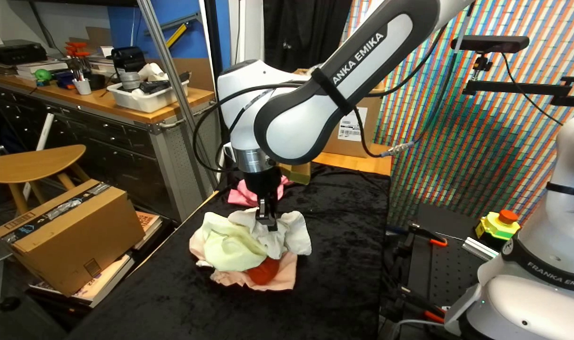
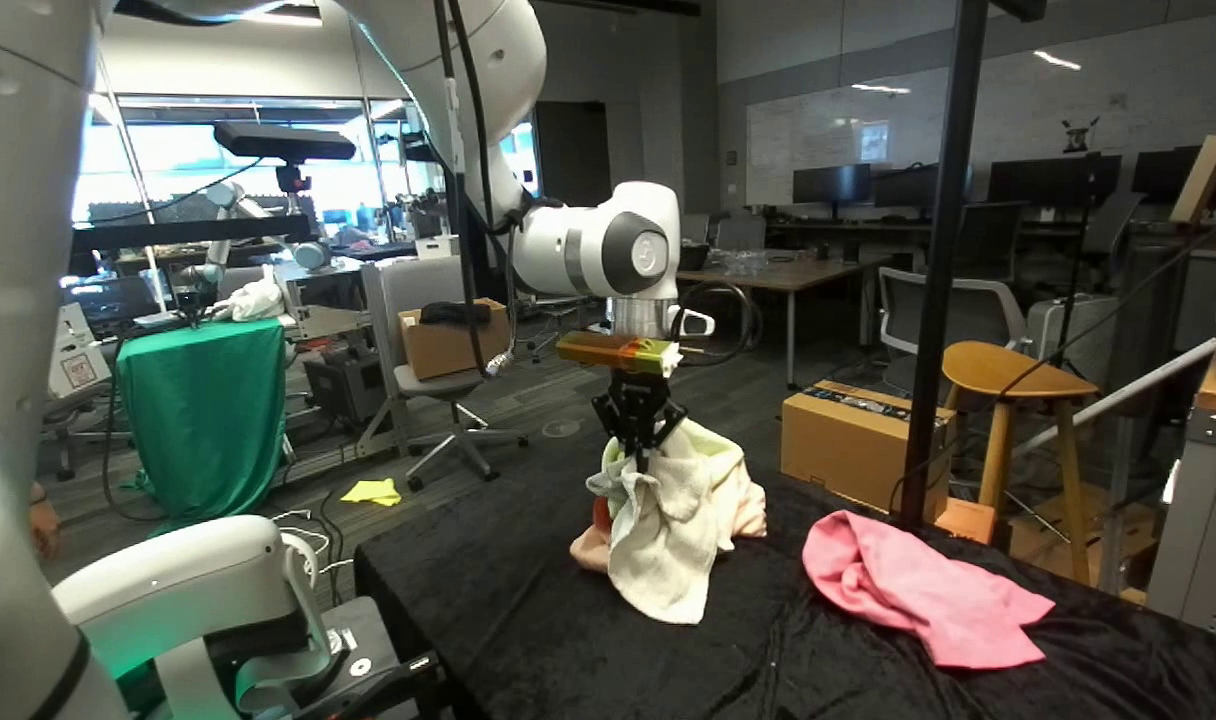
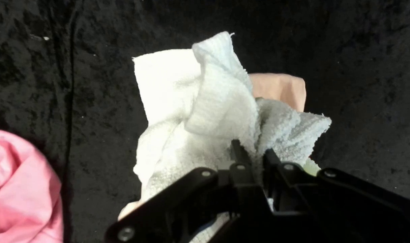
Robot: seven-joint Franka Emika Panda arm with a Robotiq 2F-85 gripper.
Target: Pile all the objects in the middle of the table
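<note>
Gripper (image 3: 253, 148) grips wht cloth (image 2: 668, 560) on pile (image 1: 235, 250); pnk cloth (image 2: 918, 590) apart.

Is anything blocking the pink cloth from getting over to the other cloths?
Nothing I can see: just black table shows between the pink cloth and the other cloths. The gripper itself is right there, though, pinching the white cloth.

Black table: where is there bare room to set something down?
Bare: the table top between the pile and the robot's base, and on the pile's side away from the pink cloth. Between pile and pink cloth, only a narrow strip. Crowded: the pile, where the hand is closed on white cloth.
</note>
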